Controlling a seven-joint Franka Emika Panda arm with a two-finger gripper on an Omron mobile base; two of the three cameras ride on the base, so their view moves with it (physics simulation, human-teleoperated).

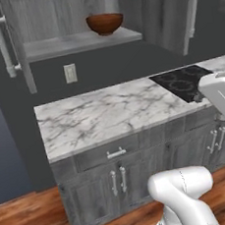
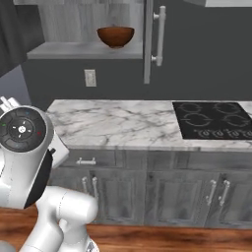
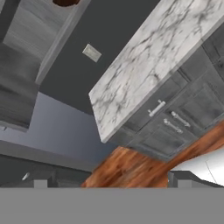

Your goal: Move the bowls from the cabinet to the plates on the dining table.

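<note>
Here the gripper (image 3: 111,179) stands wide open with nothing between its fingertips (image 3: 40,181), well below the cabinet (image 1: 49,18). The reddish-brown bowl (image 1: 105,23) sits upright on the open cabinet's shelf (image 1: 57,45), above the marble counter (image 1: 104,113). A black stove (image 2: 214,119) lies at the counter's right end.

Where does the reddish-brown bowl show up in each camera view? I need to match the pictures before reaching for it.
Left base view: the bowl sits top centre, on the open cabinet's shelf.
Right base view: the bowl sits top, left of centre, on the same shelf.
Hand view: a dark sliver of the bowl is cut by the top edge, left of centre.
Shared landmark: the wall outlet below the shelf.
</note>
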